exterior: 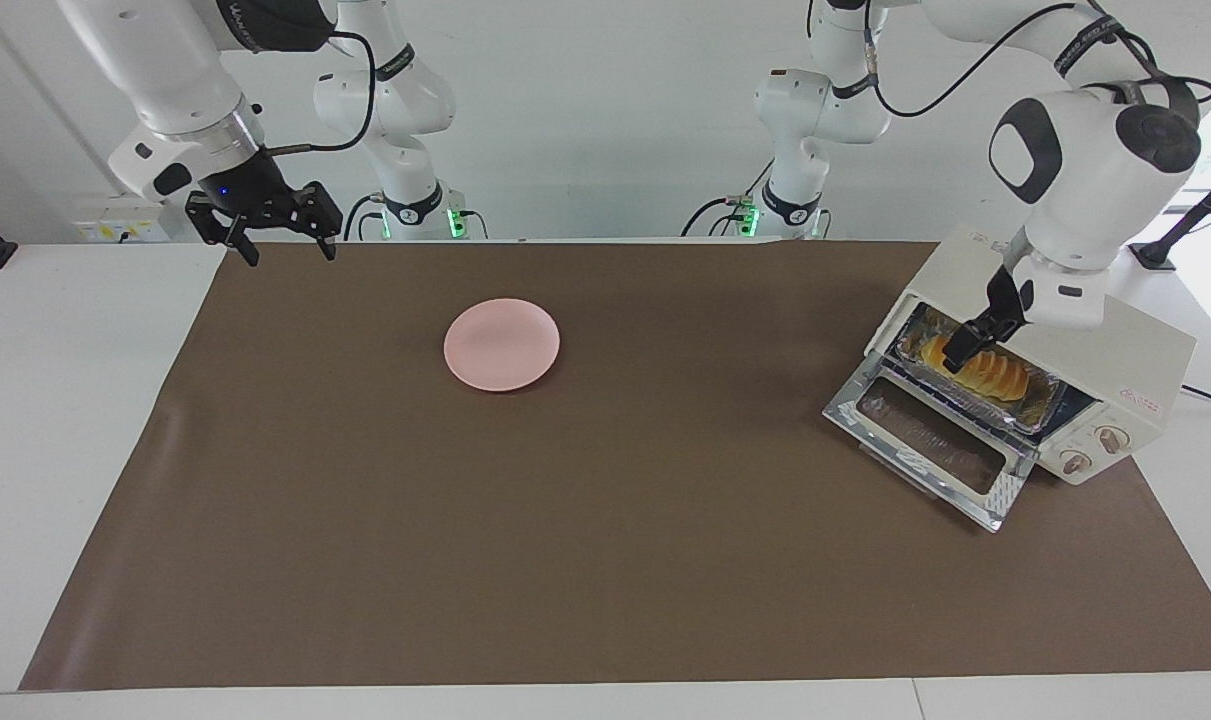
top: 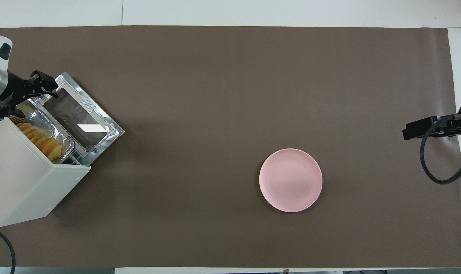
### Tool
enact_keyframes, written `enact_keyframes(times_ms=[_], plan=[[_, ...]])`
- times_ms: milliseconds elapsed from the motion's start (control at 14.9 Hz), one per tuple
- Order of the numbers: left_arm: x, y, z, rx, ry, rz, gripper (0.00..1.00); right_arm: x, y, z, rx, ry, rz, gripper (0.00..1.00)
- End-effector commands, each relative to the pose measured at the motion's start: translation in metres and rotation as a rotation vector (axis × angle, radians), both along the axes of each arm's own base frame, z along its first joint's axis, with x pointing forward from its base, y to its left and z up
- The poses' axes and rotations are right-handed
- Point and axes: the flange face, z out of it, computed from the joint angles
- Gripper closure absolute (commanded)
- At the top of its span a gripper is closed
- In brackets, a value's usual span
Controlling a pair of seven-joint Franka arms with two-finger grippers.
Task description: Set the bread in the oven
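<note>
The cream-white oven (exterior: 1125, 365) (top: 21, 182) stands at the left arm's end of the table with its glass door (exterior: 930, 445) (top: 82, 120) dropped open. On its rack sits a crinkled foil tray (exterior: 1047, 408) (top: 49, 121), and the yellow-orange bread (exterior: 993, 373) (top: 43, 141) lies in it. My left gripper (exterior: 977, 345) (top: 21, 101) hangs above the oven's open front over the end of the bread, open, with its dark fingers well above the loaf. My right gripper (exterior: 285, 240) (top: 424, 129) waits open above the mat's edge at the right arm's end, holding nothing.
A round pink plate (exterior: 502, 344) (top: 290, 180) with nothing on it lies on the brown mat (exterior: 605, 560) (top: 215, 95), toward the right arm's end. The open door juts out over the mat in front of the oven.
</note>
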Motion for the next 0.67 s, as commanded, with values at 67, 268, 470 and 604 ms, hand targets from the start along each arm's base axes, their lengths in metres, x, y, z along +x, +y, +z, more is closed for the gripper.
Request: enact_keyframes(times_ms=[67,268,470,604], plan=[[-0.048,0.0,0.036,-0.078,0.096,-0.228,0.0,-0.006,-0.004,0.003,-0.014,0.001,0.013,0.0],[-0.059,-0.009,0.049,-0.09,0.101,-0.255,0.0,-0.006,-0.004,0.003,-0.014,0.001,0.013,0.0],[-0.055,-0.003,0.059,-0.079,0.04,-0.246,0.0,-0.006,-0.004,0.002,-0.014,0.004,0.013,0.0],[-0.048,-0.004,0.057,-0.064,0.016,-0.238,0.0,-0.006,-0.004,0.002,-0.014,0.004,0.013,0.0]])
